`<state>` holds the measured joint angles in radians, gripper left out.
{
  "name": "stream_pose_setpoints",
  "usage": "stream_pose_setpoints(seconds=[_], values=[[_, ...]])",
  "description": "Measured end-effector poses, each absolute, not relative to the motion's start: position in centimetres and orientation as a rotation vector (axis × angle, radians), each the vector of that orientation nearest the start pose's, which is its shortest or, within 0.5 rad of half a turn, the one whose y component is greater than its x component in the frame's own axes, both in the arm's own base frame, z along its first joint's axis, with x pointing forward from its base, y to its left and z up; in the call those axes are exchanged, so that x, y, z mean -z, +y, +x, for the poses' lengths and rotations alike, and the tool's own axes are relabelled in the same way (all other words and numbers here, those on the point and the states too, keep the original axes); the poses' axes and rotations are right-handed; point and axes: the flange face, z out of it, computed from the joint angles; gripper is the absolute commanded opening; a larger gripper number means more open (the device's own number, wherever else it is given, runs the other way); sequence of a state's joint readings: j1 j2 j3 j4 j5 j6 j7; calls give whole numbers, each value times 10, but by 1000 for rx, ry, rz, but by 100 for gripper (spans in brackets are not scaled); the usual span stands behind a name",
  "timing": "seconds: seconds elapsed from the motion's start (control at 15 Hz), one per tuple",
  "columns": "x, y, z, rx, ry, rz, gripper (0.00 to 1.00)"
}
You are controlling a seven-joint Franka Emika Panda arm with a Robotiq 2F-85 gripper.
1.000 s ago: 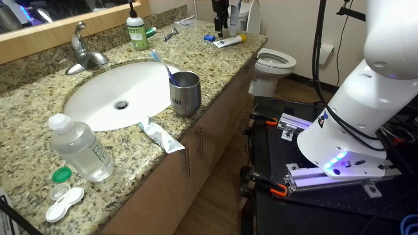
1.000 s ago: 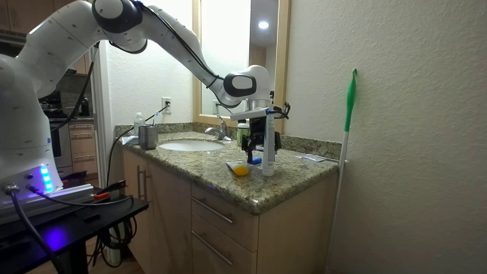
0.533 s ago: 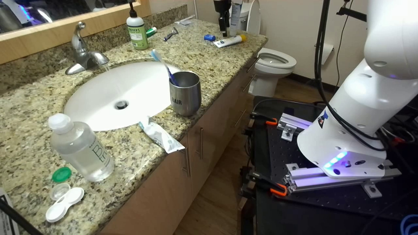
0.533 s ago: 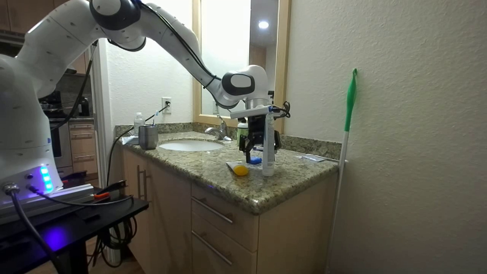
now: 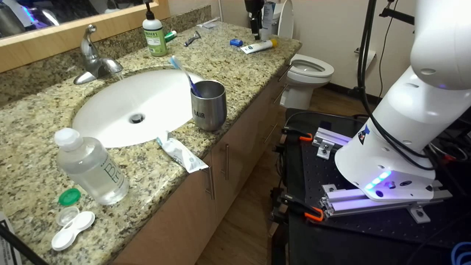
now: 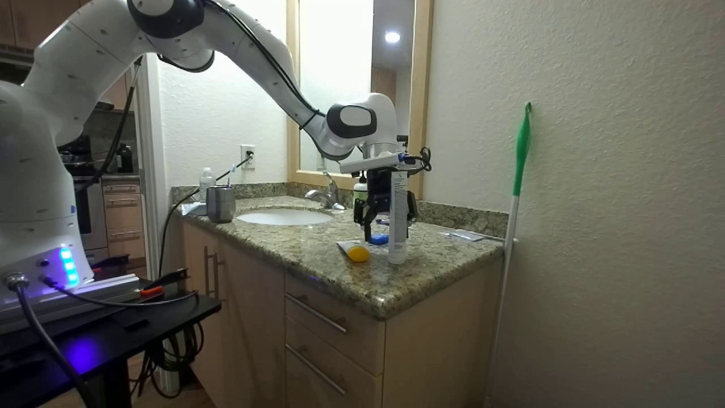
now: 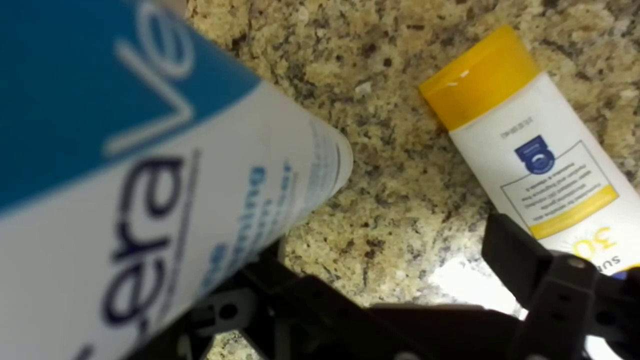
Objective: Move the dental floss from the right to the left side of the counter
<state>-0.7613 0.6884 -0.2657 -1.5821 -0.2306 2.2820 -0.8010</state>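
Blue plastic, small and flat: found the dental floss container (image 5: 236, 42) lying on the right side of the counter (image 5: 220, 64), past the sink (image 5: 162, 103), just beside the flat end of the sunscreen tube (image 5: 257, 46). Saw the gripper (image 6: 388, 233) near it, low over the counter, with fingers (image 6: 367, 232) spread apart. Noted the CeraVe tube (image 7: 165, 200) upright close to the gripper in both exterior views, and partly hiding one finger in the wrist view; could not tell contact from a gap. Spotted the toothbrush (image 5: 190, 82) leaning in the BAIR steel cup (image 5: 209, 110) at the counter's front edge.
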Motion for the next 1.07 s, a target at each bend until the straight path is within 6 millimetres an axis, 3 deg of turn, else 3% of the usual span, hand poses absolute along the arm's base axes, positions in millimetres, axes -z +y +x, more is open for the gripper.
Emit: stream_pose_setpoints(seconds=[0.2,0.27,0.4,0.6,0.8,0.93,1.07], values=[[-249,-595,379,-470,145,-3320,100],[-250,-590,389,-476,141,-3307,100],[-252,-558,434,-476,35,-3269,100],[-262,-490,515,-466,-182,-3238,100],[-276,-421,581,-457,-245,-3217,100],[-277,-401,598,-459,-264,-3220,100],[-275,-401,597,-427,-231,-3205,100]])
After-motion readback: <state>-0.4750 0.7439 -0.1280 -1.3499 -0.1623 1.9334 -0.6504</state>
